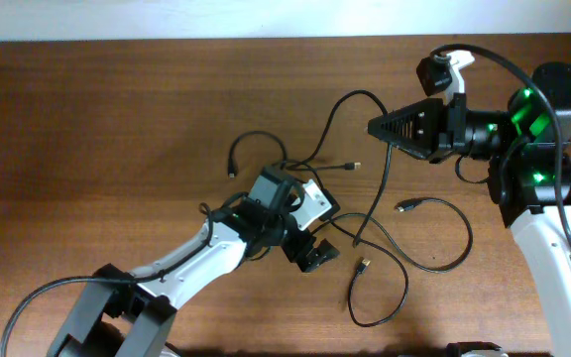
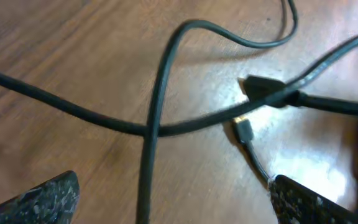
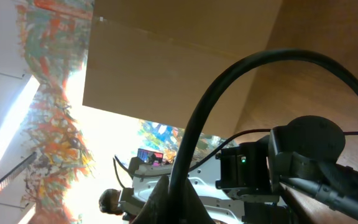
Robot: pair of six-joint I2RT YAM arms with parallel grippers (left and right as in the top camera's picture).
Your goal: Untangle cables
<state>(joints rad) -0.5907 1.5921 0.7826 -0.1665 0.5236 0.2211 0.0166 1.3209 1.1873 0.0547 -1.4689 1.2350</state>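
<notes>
**On the counter: loose cables, one strand pinched**

Close under the left wrist camera, we see the left hand (image 2: 176, 202) spread wide and gripping nothing. It hangs over two strands of the cables (image 2: 104, 118) that cross on the counter (image 2: 73, 50) beside a metal-tipped plug (image 2: 244, 129). Only the overhead view gives us the whole sprawl: thin black loops across the counter's middle, between both arms. Farther back, the right hand (image 1: 373, 126) is closed, and its own wrist view shows a strand rising from between its fingers.
</notes>
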